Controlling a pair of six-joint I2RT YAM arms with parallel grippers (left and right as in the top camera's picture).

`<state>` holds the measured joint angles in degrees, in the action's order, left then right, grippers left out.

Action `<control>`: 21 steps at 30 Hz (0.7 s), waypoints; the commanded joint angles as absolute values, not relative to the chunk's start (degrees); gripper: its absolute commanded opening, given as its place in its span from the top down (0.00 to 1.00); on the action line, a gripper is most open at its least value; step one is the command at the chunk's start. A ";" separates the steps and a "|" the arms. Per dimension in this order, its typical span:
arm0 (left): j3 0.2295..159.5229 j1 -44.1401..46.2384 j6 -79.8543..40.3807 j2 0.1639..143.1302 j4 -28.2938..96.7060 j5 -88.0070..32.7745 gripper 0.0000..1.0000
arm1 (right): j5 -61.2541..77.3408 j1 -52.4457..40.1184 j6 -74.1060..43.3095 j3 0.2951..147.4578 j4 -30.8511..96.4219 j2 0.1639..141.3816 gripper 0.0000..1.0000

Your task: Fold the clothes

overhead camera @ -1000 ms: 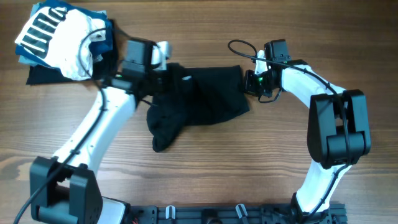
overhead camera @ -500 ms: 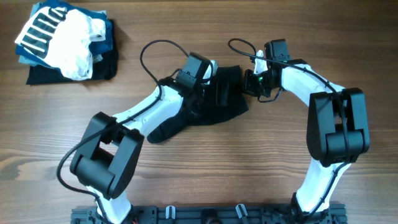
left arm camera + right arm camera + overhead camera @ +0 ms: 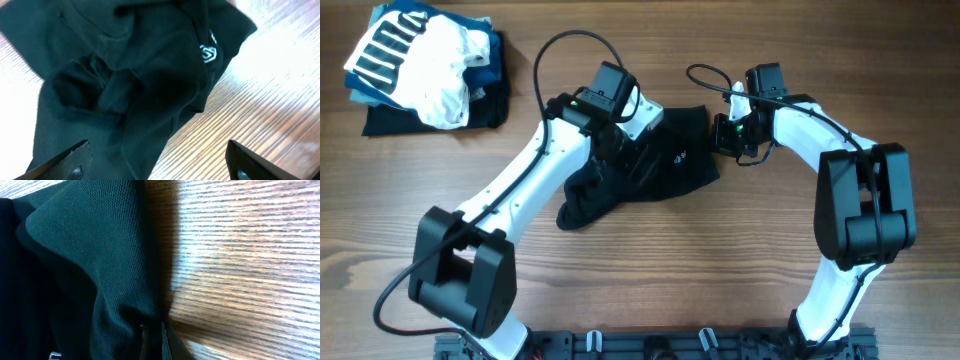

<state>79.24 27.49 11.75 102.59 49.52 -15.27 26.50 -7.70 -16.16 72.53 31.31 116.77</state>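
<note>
Black shirt (image 3: 672,175) — limp, crumpled

The shirt (image 3: 665,165) lies mid-worktop (image 3: 750,285). A pile of clothes (image 3: 420,65) sits well to the shirt's left, farther back. The left gripper (image 3: 160,162) is above the shirt, the right gripper (image 3: 723,135) at its right edge.

Robot lab bench: wood-grain table (image 3: 720,260), left arm (image 3: 515,185) and right arm (image 3: 865,200) mounted at near-edge rail (image 3: 660,345), loose cable (image 3: 548,60).
</note>
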 commanded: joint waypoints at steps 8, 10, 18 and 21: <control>79.40 27.49 17.82 113.12 45.21 -15.53 0.37 | 24.71 -7.79 -15.03 72.97 31.77 115.04 0.86; 79.55 27.46 16.45 112.79 44.97 -15.53 0.85 | 24.40 -7.79 -15.07 72.97 31.77 115.04 0.86; 93.49 23.73 -5.28 105.60 50.19 -10.20 0.96 | 24.40 -7.81 -15.00 72.97 31.99 115.07 0.88; 93.43 17.19 -11.09 105.75 56.38 -1.52 0.96 | 24.43 -7.81 -14.61 72.97 32.01 115.07 0.88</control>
